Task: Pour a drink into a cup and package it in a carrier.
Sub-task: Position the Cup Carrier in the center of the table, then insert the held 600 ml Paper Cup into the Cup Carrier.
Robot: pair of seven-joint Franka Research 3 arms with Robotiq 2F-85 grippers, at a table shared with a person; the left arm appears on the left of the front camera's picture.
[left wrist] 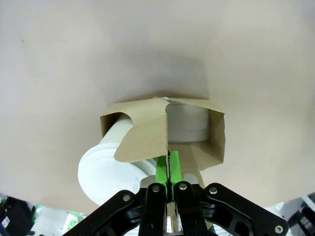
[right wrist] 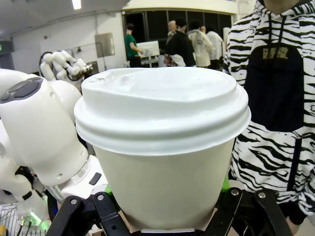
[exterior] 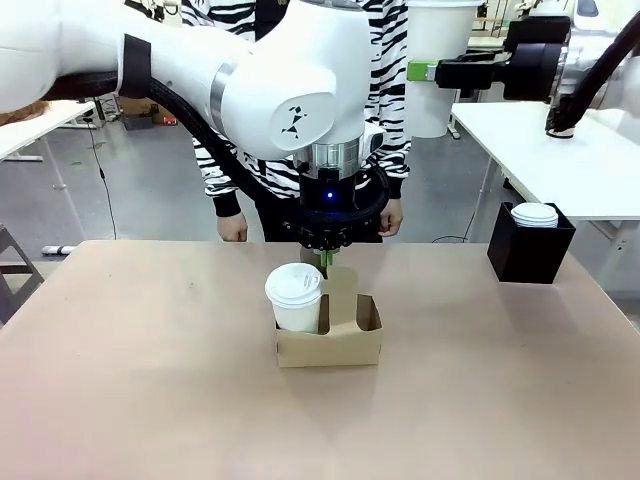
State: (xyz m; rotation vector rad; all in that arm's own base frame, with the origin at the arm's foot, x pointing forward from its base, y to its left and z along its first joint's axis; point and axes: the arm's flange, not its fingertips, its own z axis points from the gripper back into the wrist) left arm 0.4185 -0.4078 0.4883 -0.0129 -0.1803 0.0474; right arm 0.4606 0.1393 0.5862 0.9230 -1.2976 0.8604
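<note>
The brown cardboard carrier sits mid-table with a white lidded cup in its left pocket. My left gripper points straight down over it and is shut on the carrier's upright centre handle tab. The left wrist view shows the left gripper with its green pads pinching that tab, the carrier below and the cup to one side. My right gripper is raised at the upper right. In its wrist view, the right gripper is shut on a second white lidded cup. The drink is hidden.
A black open box holding white lids stands at the table's right far edge. A person in a zebra-striped top stands at the far side, hands low by the table edge. Bare tabletop surrounds the carrier.
</note>
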